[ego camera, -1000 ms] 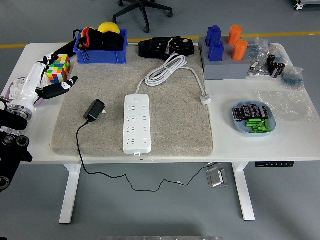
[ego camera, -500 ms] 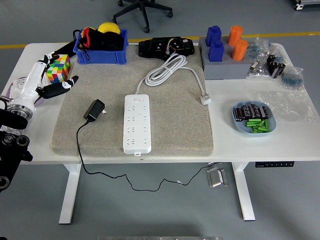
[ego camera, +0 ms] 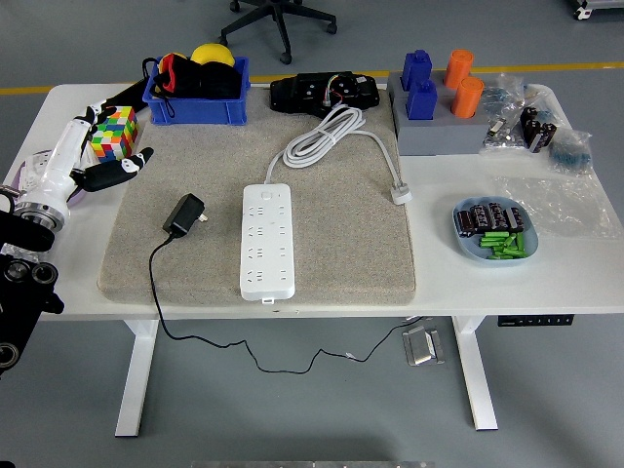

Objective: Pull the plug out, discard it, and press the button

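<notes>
A white power strip (ego camera: 267,241) lies lengthwise in the middle of a grey mat (ego camera: 341,219), with its white cable (ego camera: 327,136) coiled behind it and its own plug (ego camera: 400,192) lying on the mat's right side. A black plug adapter (ego camera: 183,214) lies on the mat left of the strip, not in any socket; its black cord (ego camera: 156,292) runs off the front edge. My left hand (ego camera: 107,168) hovers over the table's left edge, fingers spread and holding nothing, well left of the adapter. My right hand is out of view.
A colourful cube (ego camera: 114,133) sits by my left hand. A blue bin (ego camera: 195,93) and a black device (ego camera: 324,93) stand at the back. A grey block with blue and orange pieces (ego camera: 439,107) and a blue dish of batteries (ego camera: 492,232) sit on the right.
</notes>
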Available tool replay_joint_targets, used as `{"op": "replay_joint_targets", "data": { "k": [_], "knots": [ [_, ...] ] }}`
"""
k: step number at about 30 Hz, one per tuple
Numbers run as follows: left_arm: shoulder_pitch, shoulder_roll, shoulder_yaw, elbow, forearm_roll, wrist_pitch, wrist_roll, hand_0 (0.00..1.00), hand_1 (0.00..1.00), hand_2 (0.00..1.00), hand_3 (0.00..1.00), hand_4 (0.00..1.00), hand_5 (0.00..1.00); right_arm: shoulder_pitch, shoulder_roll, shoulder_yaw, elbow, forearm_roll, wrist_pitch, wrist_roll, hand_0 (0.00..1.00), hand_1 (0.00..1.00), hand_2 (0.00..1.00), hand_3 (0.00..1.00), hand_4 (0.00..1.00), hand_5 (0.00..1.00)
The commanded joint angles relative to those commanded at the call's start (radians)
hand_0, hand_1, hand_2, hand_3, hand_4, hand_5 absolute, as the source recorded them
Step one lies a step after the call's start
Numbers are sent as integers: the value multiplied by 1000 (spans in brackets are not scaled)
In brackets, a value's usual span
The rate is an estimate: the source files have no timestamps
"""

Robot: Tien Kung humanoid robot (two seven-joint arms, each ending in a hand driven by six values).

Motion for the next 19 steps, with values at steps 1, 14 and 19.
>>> {"op": "replay_joint_targets", "data": {
  "k": [1, 14, 19],
  "knots": [
    [0, 0, 0, 0, 0, 0, 0, 922, 958, 940, 932, 788, 243, 0, 0, 0, 0, 0, 0, 0, 767, 729, 724, 713, 883, 658],
    [-6, 5, -1, 2, 0, -5, 2, 921, 958, 940, 929, 783, 235, 5, -6, -6, -1, 1, 0, 0, 767, 729, 724, 713, 883, 658],
    [-5, 6, 2, 1, -1, -6, 3, 921, 958, 940, 929, 783, 235, 6, -7, -7, -1, 0, 1, 0, 767, 729, 724, 713, 883, 658]
  ]
}}
